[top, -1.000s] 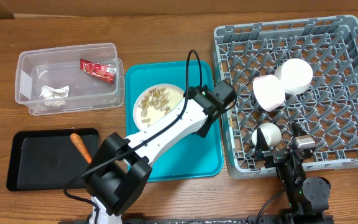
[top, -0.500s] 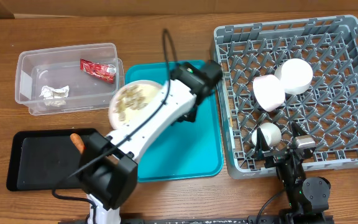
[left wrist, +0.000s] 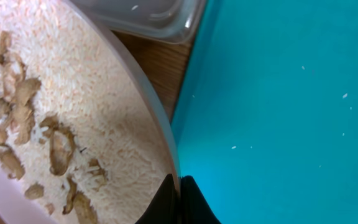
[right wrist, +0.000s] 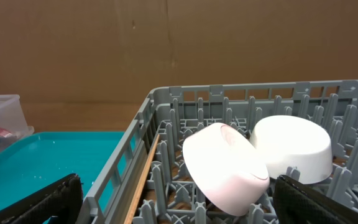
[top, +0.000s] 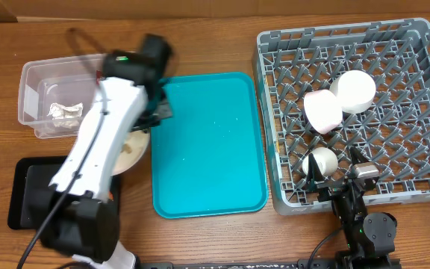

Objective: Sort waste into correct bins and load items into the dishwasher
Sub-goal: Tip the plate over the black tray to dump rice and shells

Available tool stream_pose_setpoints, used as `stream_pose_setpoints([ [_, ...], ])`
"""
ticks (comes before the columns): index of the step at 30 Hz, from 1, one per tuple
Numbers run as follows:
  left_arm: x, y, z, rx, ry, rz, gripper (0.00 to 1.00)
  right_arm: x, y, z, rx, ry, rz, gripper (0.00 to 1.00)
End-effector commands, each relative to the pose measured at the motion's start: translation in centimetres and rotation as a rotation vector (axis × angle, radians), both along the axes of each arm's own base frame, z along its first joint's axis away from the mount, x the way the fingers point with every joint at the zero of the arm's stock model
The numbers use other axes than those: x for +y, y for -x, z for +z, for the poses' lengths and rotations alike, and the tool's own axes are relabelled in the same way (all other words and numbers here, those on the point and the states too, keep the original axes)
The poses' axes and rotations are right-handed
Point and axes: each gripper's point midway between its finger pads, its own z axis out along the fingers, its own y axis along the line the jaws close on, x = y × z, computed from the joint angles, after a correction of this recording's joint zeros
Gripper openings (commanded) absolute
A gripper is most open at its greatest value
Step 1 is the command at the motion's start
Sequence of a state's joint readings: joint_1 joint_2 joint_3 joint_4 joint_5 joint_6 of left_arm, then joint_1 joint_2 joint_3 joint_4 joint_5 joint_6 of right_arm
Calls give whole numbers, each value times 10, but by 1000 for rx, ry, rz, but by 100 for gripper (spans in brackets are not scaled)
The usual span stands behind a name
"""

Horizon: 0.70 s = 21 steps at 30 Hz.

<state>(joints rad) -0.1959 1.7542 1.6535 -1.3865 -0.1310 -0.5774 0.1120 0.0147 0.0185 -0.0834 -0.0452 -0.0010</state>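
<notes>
1. The left claw (left wrist: 179,200) has swung from the middle of the teal tray (top: 207,142) to its left edge. It is clenched on the rim of the white plate (left wrist: 165,134), and the beige food bits (left wrist: 17,106) ride on the plate.
2. In the overhead view the plate (top: 131,149) now sits over the counter (top: 200,30), between the clear tub (top: 32,104) and the black tray (top: 25,190). The teal tray is left bare except for a few specks.
3. This probably means the scraps are about to be tipped into a bin, likely the black tray. The plate would go to the dish rack (top: 349,41) only after that.
4. The right claw (right wrist: 178,179) has not moved and hangs spread wide at the rack's near edge, grasping nothing. It faces the pink cup (right wrist: 225,168) and a white bowl (right wrist: 291,146). A chopstick (right wrist: 146,177) lies along the rack's left wall.
5. The left arm is motion-blurred and hides most of the plate, the right part of the tub and part of the black tray. Only the paper wad (top: 66,112) and a bit of the red wrapper show in the tub, and the carrot is hardly visible.
</notes>
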Motion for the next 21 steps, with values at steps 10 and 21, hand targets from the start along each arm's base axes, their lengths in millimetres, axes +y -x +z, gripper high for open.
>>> stream_pose_setpoints([
  [10,63,47,-1,-157,326,244,4,0,0,-2,-2,3,-1,100],
  [21,100,63,-12,-406,584,305,4,0,0,-2,-2,3,-1,100],
])
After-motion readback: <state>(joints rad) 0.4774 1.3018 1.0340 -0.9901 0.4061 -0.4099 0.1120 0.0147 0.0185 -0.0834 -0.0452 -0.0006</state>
